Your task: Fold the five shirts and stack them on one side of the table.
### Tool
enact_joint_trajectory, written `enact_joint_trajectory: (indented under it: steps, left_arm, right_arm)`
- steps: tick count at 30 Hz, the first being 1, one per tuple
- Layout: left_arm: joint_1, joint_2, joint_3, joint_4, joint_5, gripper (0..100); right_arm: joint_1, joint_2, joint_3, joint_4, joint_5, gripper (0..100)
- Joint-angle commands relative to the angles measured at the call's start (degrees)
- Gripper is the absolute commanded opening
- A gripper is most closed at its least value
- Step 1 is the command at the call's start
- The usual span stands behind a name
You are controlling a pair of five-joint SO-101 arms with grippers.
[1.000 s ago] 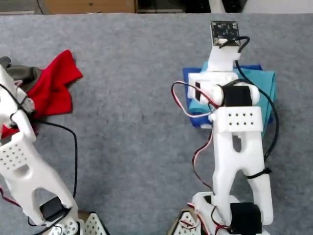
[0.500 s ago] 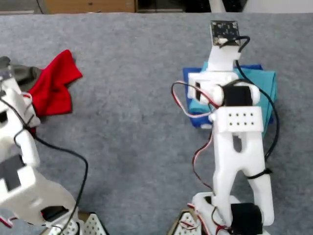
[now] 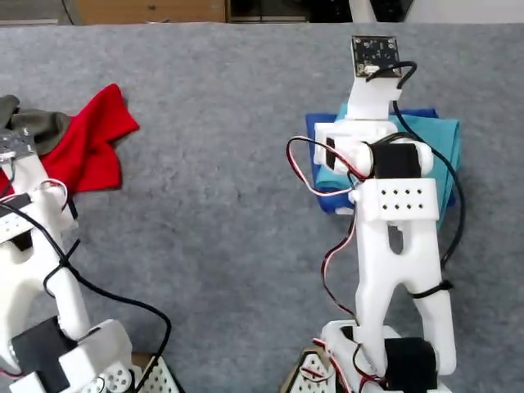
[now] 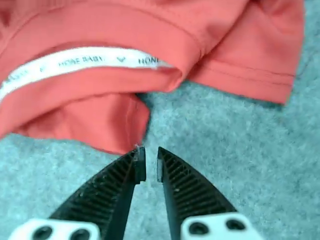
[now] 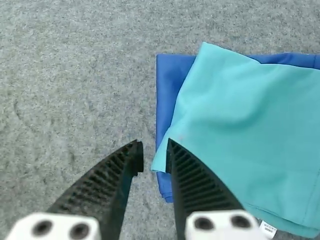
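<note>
Right wrist view: teal shirt (image 5: 245, 135) lies folded atop blue shirt (image 5: 167, 85).

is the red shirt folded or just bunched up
Bunched up, not folded: the red shirt lies in an irregular heap, and the left wrist view shows its neckline curled over.
</note>
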Motion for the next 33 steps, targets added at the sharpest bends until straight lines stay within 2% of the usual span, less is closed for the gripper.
enact_joint_trajectory:
  steps: [1,6,8,11,13,21,23,26,28,30,33]
  left_arm:
    - [-1.85,-5.23,-3.78,3.52,-0.7,5]
    - [1.32,-9.63,-2.9,13.01,-0.7,5]
    - [2.55,-9.54,0.62,10.73,-0.7,7]
    - [2.02,-9.1,5.63,0.09,-0.35,9]
    - [1.49,-9.54,6.86,-2.02,2.02,10]
    - [-1.05,-18.15,-2.73,13.8,3.78,10]
    - [-1.14,-18.86,-0.7,11.69,3.78,10]
    - [-2.2,-18.24,4.66,2.37,3.87,9]
    - [-2.55,-17.71,6.51,-0.97,3.87,9]
    - [-3.43,-18.15,7.65,-0.79,3.87,9]
    - [-5.98,-18.24,7.3,5.01,3.87,9]
  right_arm:
    - [-0.66,-1.63,-1.45,0.0,-0.18,8.8]
    - [-0.66,-1.63,-1.45,0.09,-0.18,8.8]
    - [-0.66,-1.63,-1.45,0.09,-0.18,8.8]
    - [-0.57,-1.63,-1.45,0.18,-0.18,8.8]
    - [-0.48,-1.63,-1.45,0.26,-0.18,8.8]
    - [-2.68,-1.63,-1.45,0.0,-0.18,9.0]
    - [-4.09,-1.63,-1.45,-0.18,-0.18,9.0]
    - [-5.93,-1.36,-1.45,-0.26,-0.18,9.0]
    - [-6.46,-0.04,-1.63,-0.26,-0.18,9.0]
    - [-6.46,2.07,-1.71,-0.26,-0.18,9.0]
    - [-6.46,6.46,-1.8,-1.14,-0.18,9.0]
